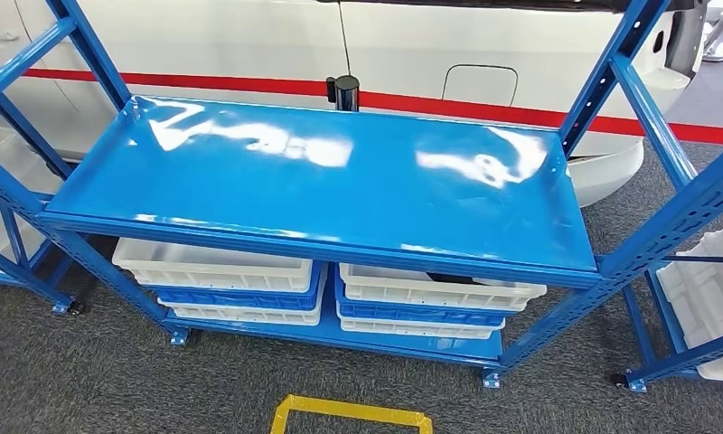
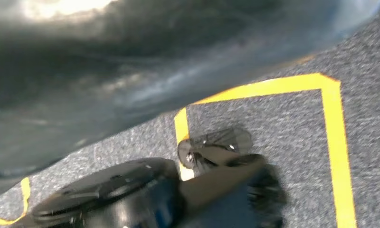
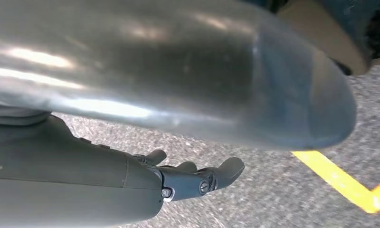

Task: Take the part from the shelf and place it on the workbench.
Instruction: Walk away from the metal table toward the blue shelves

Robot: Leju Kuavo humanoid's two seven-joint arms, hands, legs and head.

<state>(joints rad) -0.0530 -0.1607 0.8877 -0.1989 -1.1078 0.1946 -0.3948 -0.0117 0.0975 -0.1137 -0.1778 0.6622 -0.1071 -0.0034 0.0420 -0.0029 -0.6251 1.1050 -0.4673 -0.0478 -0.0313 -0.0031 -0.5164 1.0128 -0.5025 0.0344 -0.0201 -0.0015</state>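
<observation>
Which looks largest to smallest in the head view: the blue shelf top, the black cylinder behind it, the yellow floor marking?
1. Blue shelf top, by far the largest.
2. Yellow floor marking, partly cut off.
3. Black cylinder, smallest, though it stands farthest away.

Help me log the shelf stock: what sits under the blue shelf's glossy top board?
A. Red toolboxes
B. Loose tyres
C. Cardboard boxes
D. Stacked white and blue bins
D: the head view shows white bins stacked with blue ones below the top board.

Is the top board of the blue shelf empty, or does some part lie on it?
Empty. The top board shows only glossy blue metal with light reflections; nothing lies on it. White and blue bins are stacked on the level below.
</observation>
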